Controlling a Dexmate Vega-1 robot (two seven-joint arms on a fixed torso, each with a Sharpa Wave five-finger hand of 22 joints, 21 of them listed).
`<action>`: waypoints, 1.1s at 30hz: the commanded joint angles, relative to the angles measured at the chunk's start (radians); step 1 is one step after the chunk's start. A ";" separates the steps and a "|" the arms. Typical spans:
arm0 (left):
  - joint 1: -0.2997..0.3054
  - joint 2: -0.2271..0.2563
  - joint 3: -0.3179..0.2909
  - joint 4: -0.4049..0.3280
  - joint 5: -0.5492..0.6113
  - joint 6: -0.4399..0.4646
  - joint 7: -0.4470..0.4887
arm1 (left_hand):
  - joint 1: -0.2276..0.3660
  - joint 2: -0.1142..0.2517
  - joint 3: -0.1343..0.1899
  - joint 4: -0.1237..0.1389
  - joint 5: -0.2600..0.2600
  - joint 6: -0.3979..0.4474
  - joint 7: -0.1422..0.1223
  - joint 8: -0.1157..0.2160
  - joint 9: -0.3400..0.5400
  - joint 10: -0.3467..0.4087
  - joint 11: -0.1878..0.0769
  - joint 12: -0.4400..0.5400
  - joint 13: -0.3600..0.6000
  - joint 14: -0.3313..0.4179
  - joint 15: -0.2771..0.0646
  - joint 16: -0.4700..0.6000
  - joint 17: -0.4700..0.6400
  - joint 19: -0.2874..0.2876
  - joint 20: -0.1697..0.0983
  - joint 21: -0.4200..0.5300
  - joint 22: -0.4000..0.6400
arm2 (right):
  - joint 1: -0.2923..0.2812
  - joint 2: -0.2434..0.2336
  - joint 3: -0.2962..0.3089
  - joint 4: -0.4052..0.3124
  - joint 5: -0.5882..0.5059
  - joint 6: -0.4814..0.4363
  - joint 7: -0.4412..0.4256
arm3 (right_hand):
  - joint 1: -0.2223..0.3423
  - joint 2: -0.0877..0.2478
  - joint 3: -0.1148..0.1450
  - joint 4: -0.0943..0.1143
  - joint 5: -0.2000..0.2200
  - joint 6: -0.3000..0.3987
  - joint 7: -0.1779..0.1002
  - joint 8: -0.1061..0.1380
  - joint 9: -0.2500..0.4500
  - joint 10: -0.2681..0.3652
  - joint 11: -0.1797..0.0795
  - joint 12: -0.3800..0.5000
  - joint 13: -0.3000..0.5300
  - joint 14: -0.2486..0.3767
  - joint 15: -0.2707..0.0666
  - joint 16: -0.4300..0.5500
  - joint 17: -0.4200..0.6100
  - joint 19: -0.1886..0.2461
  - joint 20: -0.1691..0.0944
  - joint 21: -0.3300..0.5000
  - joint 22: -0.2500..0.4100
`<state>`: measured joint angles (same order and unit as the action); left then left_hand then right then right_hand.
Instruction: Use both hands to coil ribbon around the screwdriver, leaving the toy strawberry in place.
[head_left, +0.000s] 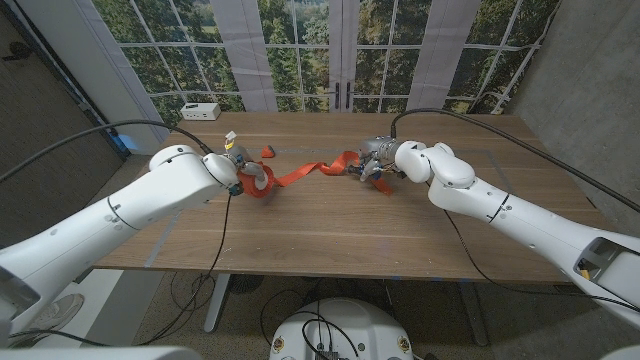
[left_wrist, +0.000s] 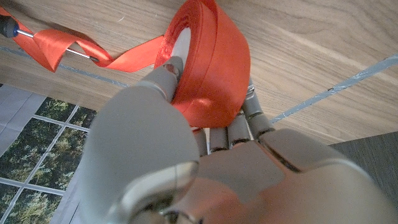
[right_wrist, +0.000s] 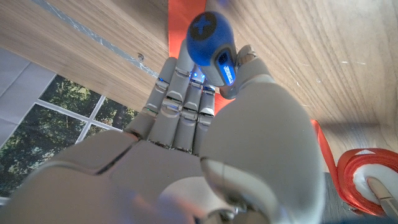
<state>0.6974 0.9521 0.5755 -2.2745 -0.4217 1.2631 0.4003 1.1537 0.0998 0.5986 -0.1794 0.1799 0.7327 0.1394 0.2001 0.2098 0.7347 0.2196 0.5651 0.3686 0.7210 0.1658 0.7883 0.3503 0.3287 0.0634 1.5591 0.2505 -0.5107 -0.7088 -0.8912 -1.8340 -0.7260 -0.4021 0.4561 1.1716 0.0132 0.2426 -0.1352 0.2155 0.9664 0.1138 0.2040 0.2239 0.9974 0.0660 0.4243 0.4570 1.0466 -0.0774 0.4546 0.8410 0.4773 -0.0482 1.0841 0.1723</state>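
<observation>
In the head view, a wooden counter (head_left: 330, 225) fills the middle of the frame, and the two white arms come in from the bottom corners to meet near its far half. The left hand (head_left: 240, 172), left of centre, grasps a spool of orange-red ribbon (head_left: 258, 182); the left wrist view shows the spool (left_wrist: 208, 59) pinched between the thumb on its white core and the fingers (left_wrist: 233, 130) on its outer side, held just off or at the wood. From the spool a loose strip of ribbon (head_left: 315, 170) runs rightward across the middle of the head view to the right hand (head_left: 378, 160), twisting along the way. The right hand is clenched around a screwdriver (head_left: 375, 175); in the right wrist view its blue handle end (right_wrist: 211, 46) sticks up between the thumb and the curled fingers (right_wrist: 180, 118), with orange ribbon (right_wrist: 180, 22) lying on the wood beyond it. In the upper left of the left wrist view the thin metal shaft (left_wrist: 53, 43) passes through a twist of ribbon. A small red thing, probably the toy strawberry (head_left: 268, 151), sits on the counter just above and right of the left hand, apart from the ribbon. A small white box (head_left: 201, 111) rests at the counter's far left edge, before the tall windows (head_left: 300, 50).
</observation>
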 joint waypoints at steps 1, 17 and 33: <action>-0.044 -0.013 0.065 0.023 0.055 0.033 -0.013 | 0.016 0.022 0.010 0.016 -0.003 0.275 -0.092 0.008 0.000 0.311 -0.303 -0.007 -0.004 0.248 -0.344 -0.004 0.139 0.031 -0.033 0.005 0.001 | 0.023 0.025 -0.035 0.036 -0.062 -0.033 0.042 | 0.108 0.102 0.021 -0.010 -0.001 0.156 -0.165 0.002 0.002 0.141 -0.061 -0.007 0.003 0.078 -0.136 -0.002 0.004 0.006 -0.014 0.001 -0.001; -0.320 0.051 0.384 0.027 -0.105 0.133 0.159 | -0.014 -0.028 -0.003 0.014 -0.005 0.169 -0.092 -0.013 -0.010 0.216 -0.308 -0.123 -0.065 0.180 -0.344 -0.118 0.064 0.010 -0.030 -0.003 -0.023 | 0.048 0.041 -0.065 0.064 -0.110 -0.062 0.109 | 0.069 0.085 0.029 0.001 -0.008 -0.014 -0.176 -0.025 -0.001 -0.052 -0.085 -0.121 -0.034 -0.079 -0.114 -0.110 -0.072 -0.034 0.020 -0.025 0.000; -0.351 0.072 0.372 0.003 -0.356 0.133 0.422 | -0.167 -0.116 -0.154 0.048 -0.004 -0.434 -0.126 -0.030 -0.018 -0.325 -0.207 -0.368 -0.120 -0.354 -0.156 -0.469 -0.105 -0.359 0.082 -0.276 -0.083 | 0.051 0.028 -0.039 0.027 -0.116 -0.114 0.158 | -0.134 -0.014 -0.035 0.060 0.061 -0.411 -0.218 -0.033 -0.021 -0.430 -0.110 -0.248 -0.096 -0.377 -0.083 -0.267 -0.242 -0.140 0.052 -0.126 0.000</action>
<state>0.3573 1.0104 0.9530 -2.2470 -0.6677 1.3889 0.7081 1.0030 -0.0210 0.4707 -0.1372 0.1730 0.3660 0.0151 0.1731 0.1904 0.4750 -0.0062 0.2100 0.2506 0.4265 -0.0189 0.3408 0.2509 0.0022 0.1355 1.3198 0.1674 -0.4663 -0.6734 -0.9450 -1.7807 -0.8335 -0.4746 0.5650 1.0780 0.0193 0.2286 -0.0863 0.2634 0.6113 -0.0997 0.1694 0.2044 0.6227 -0.0351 0.1808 0.3646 0.7165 -0.0771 0.1922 0.6075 0.3570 0.0013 0.9750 0.1691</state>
